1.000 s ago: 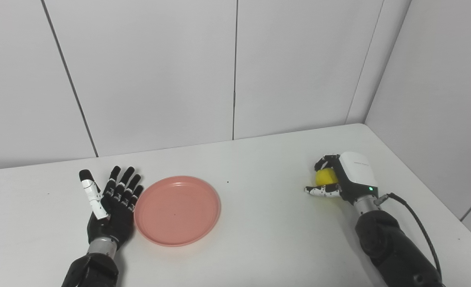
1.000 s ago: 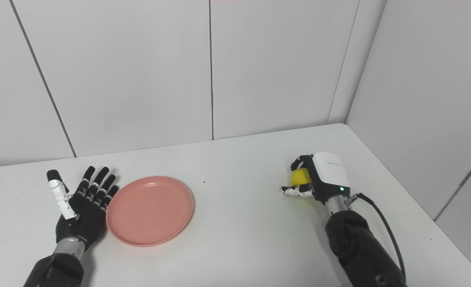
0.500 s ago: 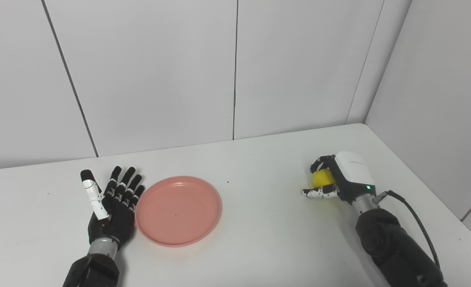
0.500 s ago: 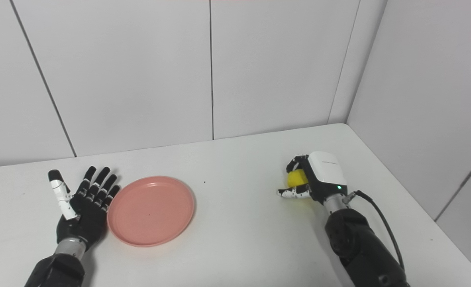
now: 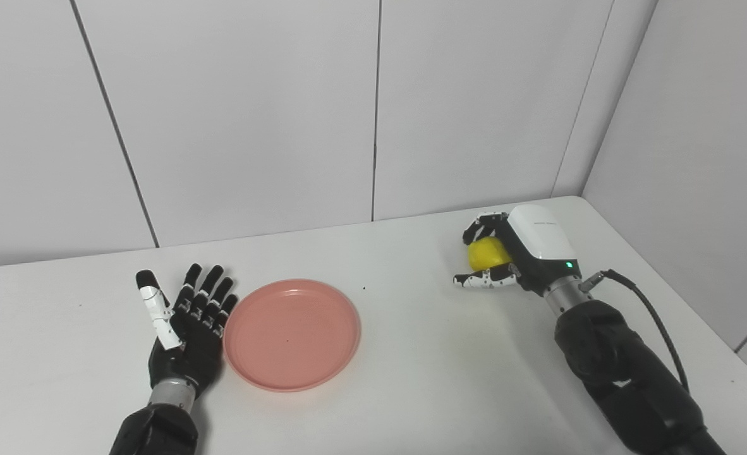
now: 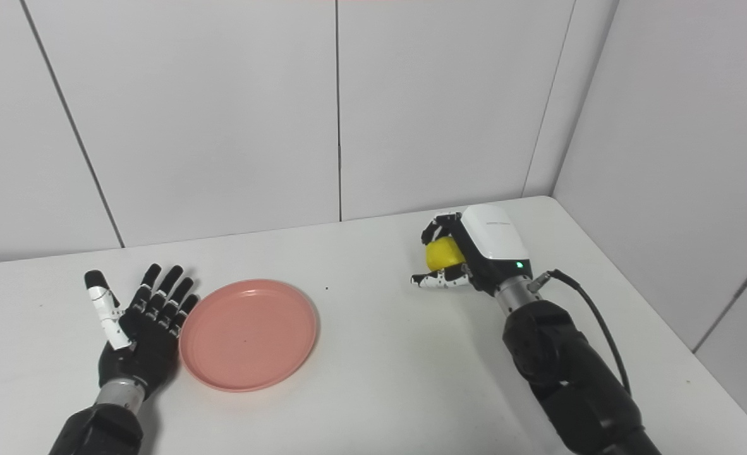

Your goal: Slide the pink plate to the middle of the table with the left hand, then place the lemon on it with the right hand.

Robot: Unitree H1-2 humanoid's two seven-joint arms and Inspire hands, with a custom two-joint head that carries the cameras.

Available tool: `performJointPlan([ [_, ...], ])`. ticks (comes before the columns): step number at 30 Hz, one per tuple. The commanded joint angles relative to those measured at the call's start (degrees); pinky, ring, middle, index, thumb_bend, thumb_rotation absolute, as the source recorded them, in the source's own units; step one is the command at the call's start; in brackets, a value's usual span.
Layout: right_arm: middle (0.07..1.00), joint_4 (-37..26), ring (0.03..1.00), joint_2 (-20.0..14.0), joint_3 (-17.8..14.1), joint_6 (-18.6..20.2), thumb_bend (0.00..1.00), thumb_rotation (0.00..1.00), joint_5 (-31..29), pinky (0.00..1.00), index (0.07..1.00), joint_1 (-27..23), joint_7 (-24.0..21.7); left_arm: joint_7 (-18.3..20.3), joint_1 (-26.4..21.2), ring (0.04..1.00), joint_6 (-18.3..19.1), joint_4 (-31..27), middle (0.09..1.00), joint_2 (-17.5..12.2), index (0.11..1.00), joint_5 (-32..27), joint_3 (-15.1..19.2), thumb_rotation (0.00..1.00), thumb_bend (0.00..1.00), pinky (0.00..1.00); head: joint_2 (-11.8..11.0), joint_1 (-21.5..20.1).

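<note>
The pink plate (image 5: pixel 292 335) lies flat on the white table (image 5: pixel 411 354), left of the middle. My left hand (image 5: pixel 187 328) is open, palm up, with its fingers spread and its side against the plate's left rim. My right hand (image 5: pixel 519 253) is shut on the yellow lemon (image 5: pixel 488 254) and holds it above the table at the right, well apart from the plate. The lemon also shows in the right eye view (image 6: pixel 444 253), partly hidden by the fingers.
White wall panels (image 5: pixel 373 107) stand behind the table and along its right side. A black cable (image 5: pixel 655 322) runs from my right wrist. The table's right edge (image 5: pixel 677 278) is close to my right arm.
My right hand has lifted the lemon off the table and moved it up and to the left. The left hand and the plate have shifted slightly to the right.
</note>
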State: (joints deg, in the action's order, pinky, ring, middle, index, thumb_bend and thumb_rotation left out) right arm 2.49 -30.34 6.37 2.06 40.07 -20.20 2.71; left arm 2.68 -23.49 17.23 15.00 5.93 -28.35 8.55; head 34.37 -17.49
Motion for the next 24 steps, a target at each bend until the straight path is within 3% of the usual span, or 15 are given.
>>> performJointPlan([
  [1, 0.258, -3.13, 0.179, -1.0, -0.54, 0.08, 0.51, 0.16, 0.41, 0.13, 0.48, -2.99, -0.72, -2.83, 2.75, 0.945, 5.64, 2.1, 0.932, 1.12, 0.987, 1.65, -0.63, 1.0, 0.86, 0.98, 0.05, 1.09],
  [10, 0.284, -5.35, 0.196, 1.54, 0.49, -1.37, 0.51, 0.16, -0.45, 0.15, 0.48, -5.16, -2.9, -4.58, 3.05, 0.919, 4.13, 2.36, 0.908, 3.38, 0.956, 3.88, -1.66, 0.99, 0.89, 0.95, -0.05, 6.94],
  [17, 0.277, -4.35, 0.189, 4.93, 3.01, -2.53, 0.51, 0.16, 0.08, 0.14, 0.48, -8.0, -3.19, -5.66, 3.24, 0.892, 3.4, 2.31, 0.888, 4.97, 0.939, 6.19, -1.98, 0.98, 0.9, 0.89, -0.22, 9.52],
  [24, 0.293, -3.91, 0.205, 7.09, 5.43, -3.35, 0.51, 0.16, 0.54, 0.15, 0.479, -9.14, -3.57, -5.57, 3.28, 0.894, 2.82, 2.7, 0.888, 6.54, 0.935, 6.32, -0.75, 0.96, 0.9, 0.9, -0.37, 12.16],
])
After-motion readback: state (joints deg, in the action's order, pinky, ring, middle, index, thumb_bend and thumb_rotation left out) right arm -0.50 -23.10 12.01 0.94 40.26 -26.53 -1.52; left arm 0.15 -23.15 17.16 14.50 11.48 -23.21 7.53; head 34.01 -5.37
